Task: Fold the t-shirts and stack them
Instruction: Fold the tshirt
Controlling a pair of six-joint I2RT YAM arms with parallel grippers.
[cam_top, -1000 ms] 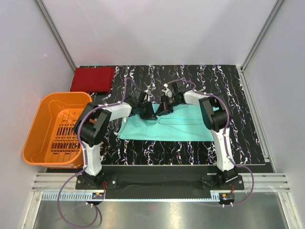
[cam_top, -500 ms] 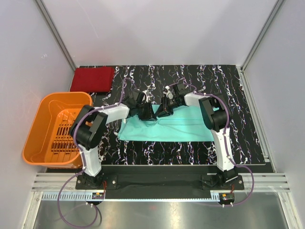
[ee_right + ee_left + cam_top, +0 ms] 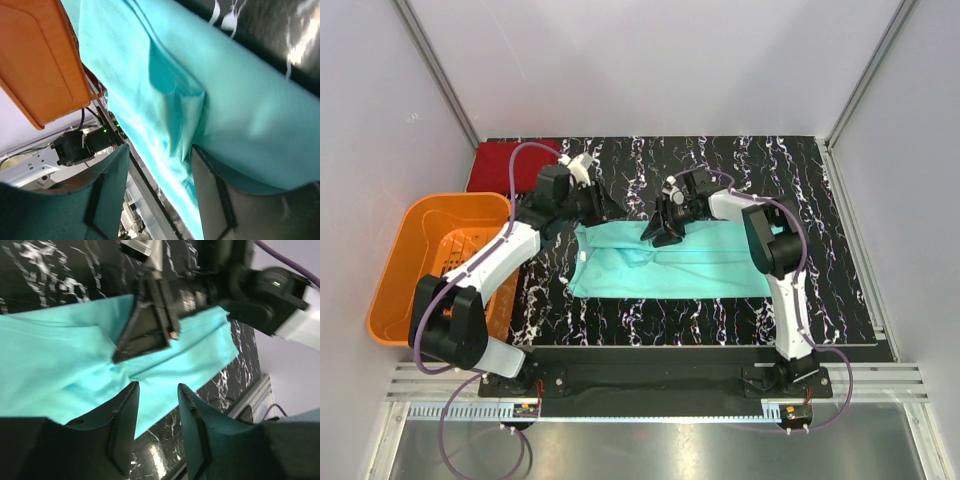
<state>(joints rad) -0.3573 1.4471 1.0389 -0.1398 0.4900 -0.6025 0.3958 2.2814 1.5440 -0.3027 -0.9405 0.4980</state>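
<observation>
A light teal-green t-shirt (image 3: 680, 268) lies folded into a wide strip in the middle of the table. A dark red t-shirt (image 3: 505, 160) lies folded at the back left corner. My left gripper (image 3: 605, 206) hangs open just beyond the teal shirt's back left corner, nothing between its fingers (image 3: 125, 415). My right gripper (image 3: 660, 232) stands open over the shirt's back edge, where the cloth is bunched (image 3: 175, 105). The left wrist view shows the teal shirt (image 3: 55, 370) with the right gripper (image 3: 145, 335) above it.
An orange slatted basket (image 3: 460, 199) stands off the table's left side, also in the right wrist view (image 3: 40, 60). The black marbled table (image 3: 800, 180) ends at a grey rail along the front. White walls enclose the back and sides.
Both grippers have opened and let go of the teal shirt. The left arm has swung back and to the left, away from the shirt. The right gripper has stayed near the shirt's back edge.
</observation>
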